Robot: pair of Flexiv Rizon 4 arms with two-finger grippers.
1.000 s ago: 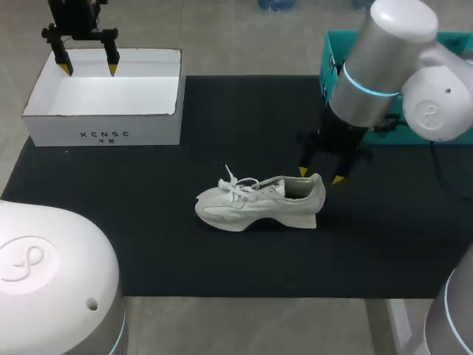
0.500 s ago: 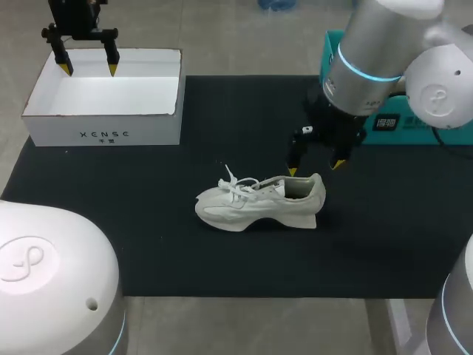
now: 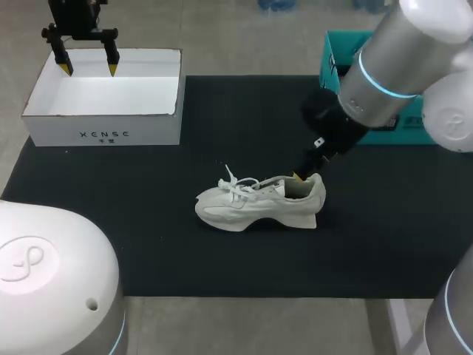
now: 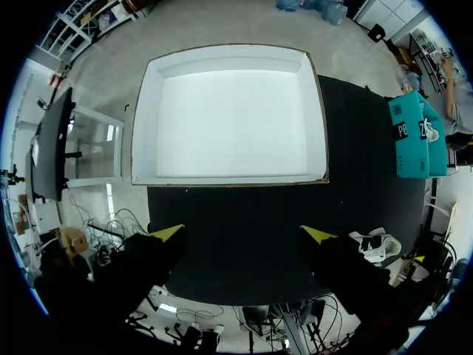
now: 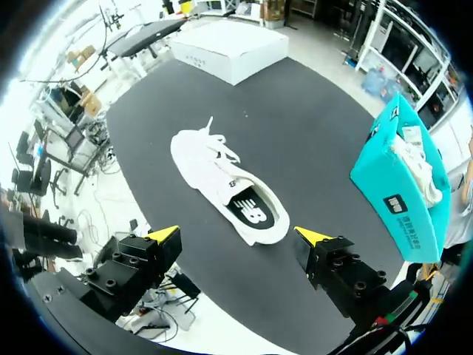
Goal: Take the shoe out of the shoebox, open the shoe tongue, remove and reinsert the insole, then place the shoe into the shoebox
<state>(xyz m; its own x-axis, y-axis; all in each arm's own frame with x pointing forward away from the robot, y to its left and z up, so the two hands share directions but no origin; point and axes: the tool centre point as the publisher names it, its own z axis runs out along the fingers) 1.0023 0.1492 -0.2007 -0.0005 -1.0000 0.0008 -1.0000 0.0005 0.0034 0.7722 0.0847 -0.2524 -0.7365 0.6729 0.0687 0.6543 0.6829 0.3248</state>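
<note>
From above, we count one shoe [image 3: 259,201] resting on its sole on the mat [image 3: 148,244], outside the one white shoebox [image 3: 103,134]; its long axis runs across the table, toe toward our left, heel toward our right; the right gripper [image 3: 304,171] hangs just over the heel collar with only one yellow tip showing, so that arm is by far the nearer; the left gripper [image 3: 89,69] hovers over the shoebox's far rim, well apart from the shoe, fingers spread and holding nothing; one teal box [image 3: 334,63] stands at the far right.

From the left wrist, the left gripper [image 4: 244,234] is spread wide above the shoebox [image 4: 229,53], which holds nothing; the shoe [image 4: 373,244] shows small off to one side, the teal box [image 4: 410,140] beyond it.

From the right wrist, the right gripper [image 5: 236,237] is spread wide and pinches nothing; the shoe [image 5: 222,177] lies just ahead, heel nearest the fingers, toe pointing away toward the shoebox [image 5: 229,52]; the dark insole [image 5: 251,211] shows in the opening, so we judge the next move must come down at the heel end; the teal box [image 5: 399,185] sits beside.
</note>
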